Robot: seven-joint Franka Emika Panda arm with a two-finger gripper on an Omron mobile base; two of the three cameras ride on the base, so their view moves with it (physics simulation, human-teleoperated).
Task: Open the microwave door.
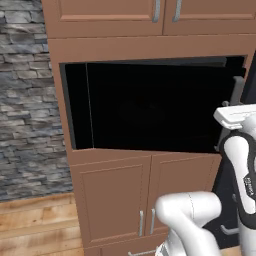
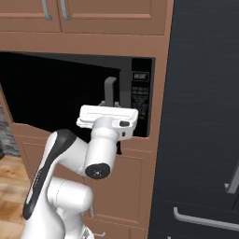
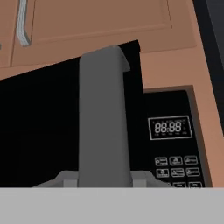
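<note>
In the left base view, the microwave [image 1: 150, 107] sits built into a brown wooden cabinet wall [image 1: 57, 100], under two upper cabinet doors [image 1: 107, 12] and above two lower cabinet doors [image 1: 112, 200]. The microwave door [image 1: 150, 110] is a wide glossy black panel, and it stands a little ajar: its right edge comes out from the cabinet front, while the left edge is near the frame. The grey bar handle [image 1: 237, 90] is at the right edge of the door, partly hidden behind the white hand of the arm [image 1: 235, 117]. To the left there is a grey stone wall [image 1: 22, 100] and a wooden floor [image 1: 35, 220].

In the right base view, the same handle [image 2: 110, 89] rises just above the white hand [image 2: 108, 119], which is directly in front of the lower part of the handle. Right of the handle is the narrow button panel [image 2: 141, 100] with a small display. A large dark appliance [image 2: 200, 116] stands at the right of the cabinet.

In the hand view, the handle [image 3: 104, 118] is very close and upright in the middle, the black door [image 3: 39, 127] to its left and the button panel [image 3: 174, 144] with the display "88:88" to its right. The fingers of the end effector can be seen at the bottom, on both sides of the handle, and it is clenched around the handle.
</note>
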